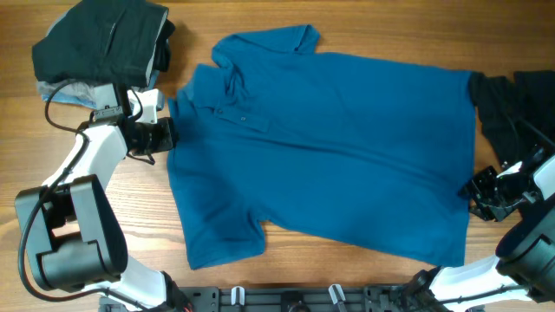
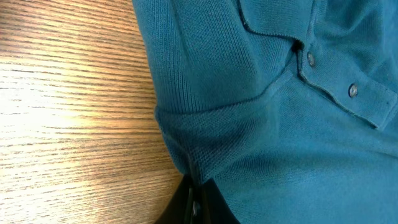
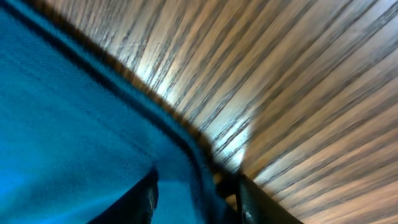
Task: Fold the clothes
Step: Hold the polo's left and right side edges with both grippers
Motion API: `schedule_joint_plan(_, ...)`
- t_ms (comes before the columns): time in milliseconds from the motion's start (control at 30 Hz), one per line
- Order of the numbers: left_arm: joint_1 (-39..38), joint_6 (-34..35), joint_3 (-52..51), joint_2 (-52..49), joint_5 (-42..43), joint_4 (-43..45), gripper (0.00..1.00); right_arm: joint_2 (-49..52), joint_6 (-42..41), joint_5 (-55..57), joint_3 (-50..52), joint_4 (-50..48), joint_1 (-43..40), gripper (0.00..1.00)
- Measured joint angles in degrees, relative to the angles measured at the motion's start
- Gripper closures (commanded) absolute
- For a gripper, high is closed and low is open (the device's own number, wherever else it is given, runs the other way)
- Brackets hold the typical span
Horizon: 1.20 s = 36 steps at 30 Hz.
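Blue knit is clamped tight in your left gripper [image 2: 194, 198]: the jaws are closed on a bunched fold at the shoulder edge of the polo shirt [image 1: 347, 147], and the fabric puckers up from the pinch. From overhead that gripper [image 1: 166, 134] sits at the shirt's left edge, just beside the collar [image 1: 260, 48] end. Two buttons [image 2: 310, 58] on the placket [image 1: 238, 113] show near it in the left wrist view.

Your right gripper [image 3: 198, 196] has its jaws apart, one finger over blue cloth and the other over bare wood, with the hem edge running between them. That view is blurred, so you cannot tell if either pad touches the hem. Overhead, it [image 1: 479, 192] is partway along the shirt's right hem edge.

Shirt lies spread mostly flat on the wooden table [image 1: 147, 217], front up, collar toward the upper left, hem to the right, one sleeve pointing at the near edge.

Black garment [image 1: 512, 104] lies at the right, touching the hem. Charcoal garment [image 1: 104, 39] sits on a pale grey-blue one [image 1: 74, 91] at the upper left, just beyond the left arm.
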State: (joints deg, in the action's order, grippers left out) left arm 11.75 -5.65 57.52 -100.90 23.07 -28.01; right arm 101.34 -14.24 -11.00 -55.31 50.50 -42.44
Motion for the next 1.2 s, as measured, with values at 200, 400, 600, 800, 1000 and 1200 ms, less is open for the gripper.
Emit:
schedule_joint_plan(200,0.0,0.0,0.0,0.0,0.0,0.0,0.96,0.0,0.1,0.3,0.1,0.4,0.0,0.69)
schedule_joint_plan(400,0.0,0.0,0.0,0.0,0.0,0.0,0.96,0.0,0.2,0.3,0.4,0.8,0.0,0.73)
schedule_joint_plan(600,0.0,0.0,0.0,0.0,0.0,0.0,0.96,0.0,0.4,0.0,0.8,0.3,0.0,0.96)
schedule_joint_plan(800,0.0,0.0,0.0,0.0,0.0,0.0,0.96,0.0,0.9,0.1,-1.7,5.1,0.0,0.96)
schedule_joint_plan(1000,0.0,0.0,0.0,0.0,0.0,0.0,0.96,-1.6,2.6,0.1,-5.4,7.8,0.0,0.96)
schedule_joint_plan(1200,0.0,0.0,0.0,0.0,0.0,0.0,0.96,-2.9,2.8,0.1,-5.5,7.6,0.0,0.96)
